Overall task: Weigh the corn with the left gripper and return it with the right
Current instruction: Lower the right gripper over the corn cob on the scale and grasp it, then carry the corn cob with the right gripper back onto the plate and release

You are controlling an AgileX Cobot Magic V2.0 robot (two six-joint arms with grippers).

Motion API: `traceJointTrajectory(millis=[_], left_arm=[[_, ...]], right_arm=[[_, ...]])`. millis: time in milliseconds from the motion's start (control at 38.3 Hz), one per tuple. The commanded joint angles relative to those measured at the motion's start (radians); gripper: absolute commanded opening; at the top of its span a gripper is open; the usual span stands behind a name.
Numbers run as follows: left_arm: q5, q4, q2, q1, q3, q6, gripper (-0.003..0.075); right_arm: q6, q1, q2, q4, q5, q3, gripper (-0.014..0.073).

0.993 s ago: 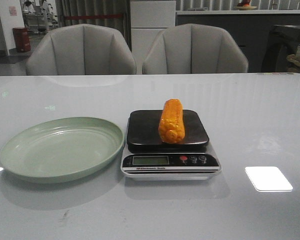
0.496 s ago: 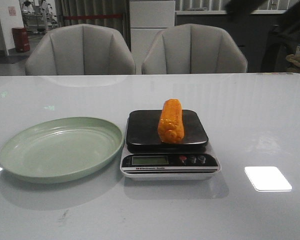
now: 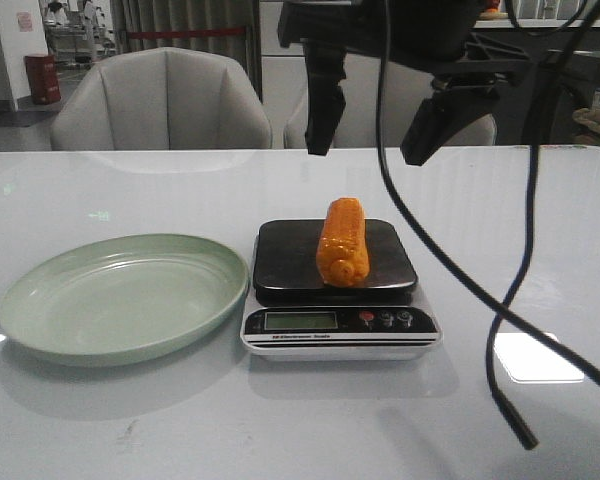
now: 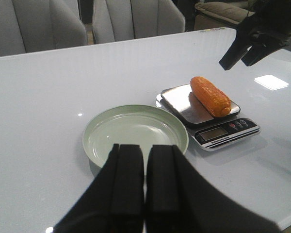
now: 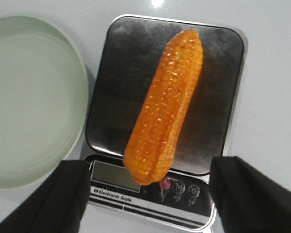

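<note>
The orange-yellow corn (image 3: pixel 342 240) lies lengthwise on the dark platform of the electronic scale (image 3: pixel 290 258). It also shows in the left wrist view (image 4: pixel 211 96) and the right wrist view (image 5: pixel 165 107). My right gripper (image 3: pixel 367 152) hangs open above the corn, its fingers (image 5: pixel 39 199) wide apart on either side of the cob's near end, not touching it. My left gripper (image 4: pixel 145 150) is shut and empty, held above the table on the near side of the green plate (image 4: pixel 136 128). It is out of the front view.
The empty green plate (image 3: pixel 120 295) sits left of the scale. A black cable (image 3: pixel 510 330) from the right arm hangs down across the right front of the table. Two grey chairs (image 3: pixel 160 100) stand behind the far edge.
My right arm and its cable have come into the front view from the right and now hang over the scale. The corn, scale and plate have not moved.
</note>
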Motion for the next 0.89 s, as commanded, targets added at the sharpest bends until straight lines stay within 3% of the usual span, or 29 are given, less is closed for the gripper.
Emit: traceJointTrajectory(millis=[0,157,444,549,679,862], left_arm=[[-0.081,-0.007,-0.002,0.001,-0.022,0.002,0.0114],[-0.081,-0.007,-0.002,0.001,-0.022,0.002,0.0114],[-0.081,-0.007,-0.002,0.001,-0.022,0.002,0.0114],[-0.081,-0.007,-0.002,0.001,-0.022,0.002,0.0114],[-0.081,-0.007,-0.002,0.001,-0.022,0.002,0.0114],[-0.081,-0.007,-0.002,0.001,-0.022,0.002,0.0114]], right_arm=[[0.102,0.013,0.015,-0.050,0.009,-0.088,0.0604],[0.181,0.022,0.089,-0.051,0.027,-0.121,0.0604],[0.199,0.026,0.190,-0.044,0.051,-0.124,0.0598],[0.199,0.029,0.210,-0.044,0.057,-0.124,0.0503],[0.199,0.029,0.211,-0.042,0.059,-0.143,0.0326],[0.199,0.059,0.210,-0.022,0.081,-0.238,0.0310]])
